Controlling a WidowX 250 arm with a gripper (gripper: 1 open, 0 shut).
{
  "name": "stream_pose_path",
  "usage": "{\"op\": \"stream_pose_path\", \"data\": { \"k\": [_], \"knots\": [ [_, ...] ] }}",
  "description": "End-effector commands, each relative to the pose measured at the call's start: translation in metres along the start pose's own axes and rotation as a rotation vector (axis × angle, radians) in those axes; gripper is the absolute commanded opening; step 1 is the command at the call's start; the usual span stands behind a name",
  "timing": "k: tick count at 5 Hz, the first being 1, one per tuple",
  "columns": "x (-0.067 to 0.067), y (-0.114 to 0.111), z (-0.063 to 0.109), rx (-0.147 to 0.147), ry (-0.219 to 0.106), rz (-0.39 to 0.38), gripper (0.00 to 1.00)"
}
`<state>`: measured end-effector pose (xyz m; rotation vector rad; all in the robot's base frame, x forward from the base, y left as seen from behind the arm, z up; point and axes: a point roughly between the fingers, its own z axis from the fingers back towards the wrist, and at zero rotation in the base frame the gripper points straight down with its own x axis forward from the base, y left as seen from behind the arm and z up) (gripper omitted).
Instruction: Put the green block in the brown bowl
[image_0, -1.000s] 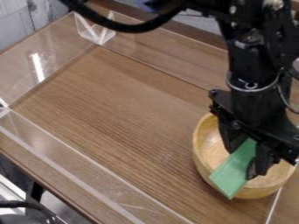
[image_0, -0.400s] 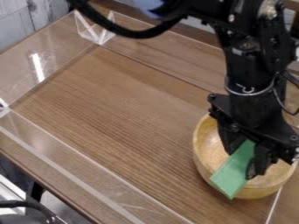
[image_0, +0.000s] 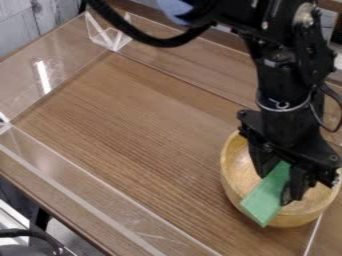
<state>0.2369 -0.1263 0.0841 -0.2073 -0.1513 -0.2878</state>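
The black jaws (image_0: 297, 172) are drawn in narrow and clamp the upper end of the green block (image_0: 271, 199), one finger on each side of it. The arm reaches steeply down from the top of the view, so the jaws sit over the bowl's right half.

The green block is a flat, elongated bar of plain bright green with no markings. Its broad face is turned toward the camera and its lower end is cut square. Its long axis runs on a slant, from about 1 o'clock at the gripped end down to about 7 o'clock at the free end. The bar is tilted, neither upright nor lying flat. The free end hangs over the bowl's near rim; whether it touches the rim cannot be told.

The brown bowl (image_0: 235, 163) is round, light tan wood with thick walls, and much wider than the bar. It stands on the wood-grain worktop (image_0: 134, 130) at about 4 o'clock in the view, near the right edge. Clear low walls (image_0: 60, 60) border the worktop at 9 to 11 o'clock.
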Motion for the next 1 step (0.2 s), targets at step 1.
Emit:
{"op": "stream_pose_path", "data": {
  "k": [1],
  "knots": [
    [0.0087, 0.0019, 0.0044, -0.004, -0.034, 0.011, 0.00]
  ]
}}
